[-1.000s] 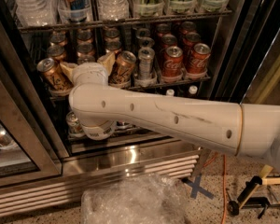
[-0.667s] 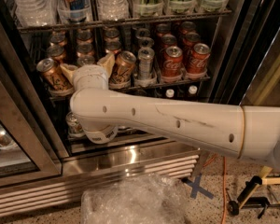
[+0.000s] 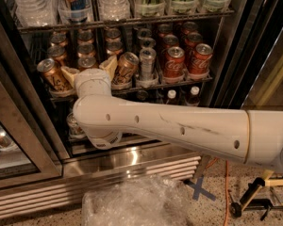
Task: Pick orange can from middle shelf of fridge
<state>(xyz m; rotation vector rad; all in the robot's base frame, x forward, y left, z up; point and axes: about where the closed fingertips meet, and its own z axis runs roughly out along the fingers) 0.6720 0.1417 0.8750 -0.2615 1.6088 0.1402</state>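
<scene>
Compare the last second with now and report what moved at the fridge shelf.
The white robot arm sank very slightly; nothing was gripped or released. The tool stays at the dark wire middle shelf, fingers apart between two leaning orange-gold aluminium cans. The red Coca-Cola cans kept their places.

Red cola cans (image 3: 174,62) stand at 3 o'clock of the gripper (image 3: 88,68), w/ a slim silver can (image 3: 147,62) between. Water bottles (image 3: 112,1) at 12 o'clock. Clear plastic wrap (image 3: 132,204) lies on the floor (image 3: 37,220) at 6; blue tape cross (image 3: 200,189) & orange cable (image 3: 225,192) approx. at 4 o'clock.
</scene>
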